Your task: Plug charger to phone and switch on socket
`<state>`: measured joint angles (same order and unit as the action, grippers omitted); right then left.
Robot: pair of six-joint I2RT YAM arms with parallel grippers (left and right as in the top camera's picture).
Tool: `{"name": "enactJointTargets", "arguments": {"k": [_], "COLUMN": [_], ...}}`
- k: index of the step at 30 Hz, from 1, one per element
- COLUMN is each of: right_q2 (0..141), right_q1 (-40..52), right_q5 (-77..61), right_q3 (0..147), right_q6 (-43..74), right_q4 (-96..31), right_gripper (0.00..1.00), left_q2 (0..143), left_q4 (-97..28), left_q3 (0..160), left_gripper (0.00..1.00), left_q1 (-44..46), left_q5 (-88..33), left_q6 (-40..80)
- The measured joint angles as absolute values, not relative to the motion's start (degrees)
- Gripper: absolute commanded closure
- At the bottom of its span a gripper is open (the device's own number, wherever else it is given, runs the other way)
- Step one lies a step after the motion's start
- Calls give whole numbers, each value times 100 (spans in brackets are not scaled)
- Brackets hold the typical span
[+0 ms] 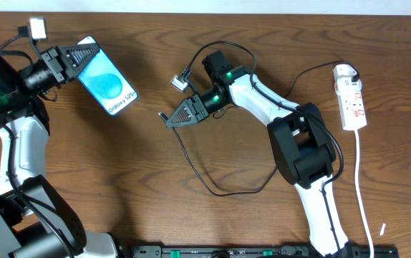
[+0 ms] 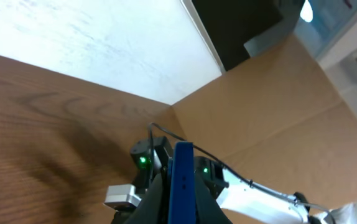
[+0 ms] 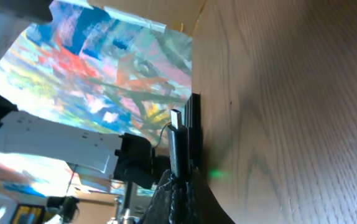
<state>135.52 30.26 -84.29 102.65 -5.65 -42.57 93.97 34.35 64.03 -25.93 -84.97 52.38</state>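
At table (image 1: 119, 179) left, left gripper (image 1: 89, 52) clamps phone (image 1: 111, 80) by its front and back faces; mid-table, right gripper (image 1: 164, 117) pinches charger (image 3: 178, 146) tip; socket (image 1: 351, 99) lies far right.

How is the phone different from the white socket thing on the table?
The phone has a black frame and a bright blue screen; the socket is white with small red marks. The phone is gripped by the left gripper on the left side; the socket lies flat on the table at the far right, with no gripper on it. Both are oblong and look about equally long.
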Motion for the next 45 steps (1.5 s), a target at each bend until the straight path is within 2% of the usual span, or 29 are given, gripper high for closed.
{"name": "enactJointTargets", "arguments": {"k": [10, 22, 30, 45], "right_q2": [13552, 13552, 13552, 13555], "right_q1": [3328, 3426, 3426, 3426], "right_q5": [-7878, -7977, -8580, -8831], "right_q3": [10265, 10265, 10313, 10328], "right_q6": [-1372, -1435, -523, 1612], "right_q4": [-4200, -3037, -1514, 1044], "right_gripper": [99, 99, 99, 99], "left_q2": [9397, 9397, 9397, 9397], "left_q4": [3439, 3295, 3295, 3286], "left_q3": [6403, 6403, 6403, 6403], "left_gripper": [93, 93, 93, 92], "left_q1": [-2593, -2596, -2593, -2593], "left_q5": [-8270, -7907, -7891, -7920], "left_q6": [5651, 5704, 5701, 5452]}}
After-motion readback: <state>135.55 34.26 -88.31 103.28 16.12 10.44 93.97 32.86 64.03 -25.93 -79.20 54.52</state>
